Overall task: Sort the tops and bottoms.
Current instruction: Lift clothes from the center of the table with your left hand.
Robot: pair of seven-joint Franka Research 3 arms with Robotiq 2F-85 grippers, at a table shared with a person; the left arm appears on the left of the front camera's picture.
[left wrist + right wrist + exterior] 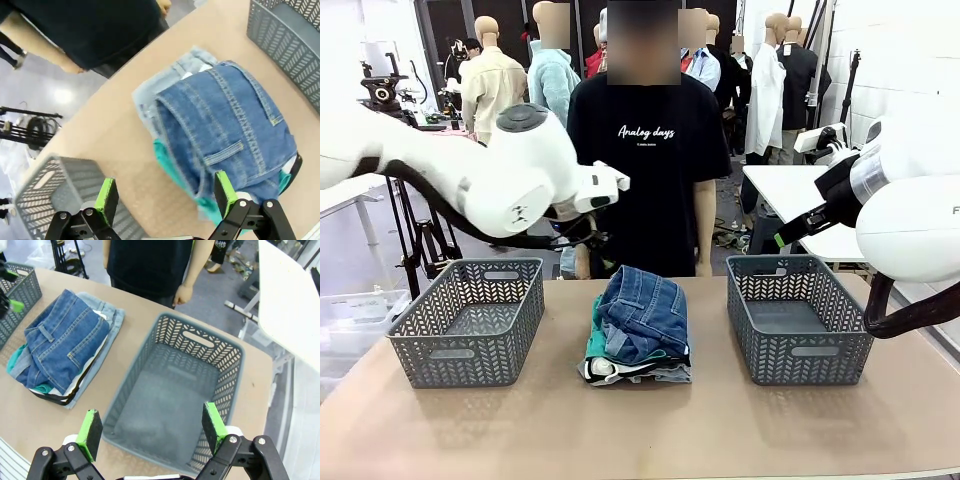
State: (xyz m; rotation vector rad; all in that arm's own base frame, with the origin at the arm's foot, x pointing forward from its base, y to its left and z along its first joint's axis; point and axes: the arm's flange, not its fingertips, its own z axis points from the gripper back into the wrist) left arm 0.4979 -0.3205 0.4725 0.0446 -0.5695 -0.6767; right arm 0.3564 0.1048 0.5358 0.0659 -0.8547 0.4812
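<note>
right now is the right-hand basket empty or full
Empty: the right basket shows a bare grey floor; the folded clothes lie stacked beside it.

Hidden | teal shirt (594, 342) and white shirt (604, 368) mostly buried under dark jeans (642, 315) | pale shorts (116, 316) lowest, only edges showing | right basket (287, 40) cut off by left wrist view's edge

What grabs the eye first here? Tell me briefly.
A stack of folded clothes sits mid-table, blue jeans on top. Grey lattice baskets flank it, the left basket and the right basket. A person in a black T-shirt stands at the far edge.
</note>
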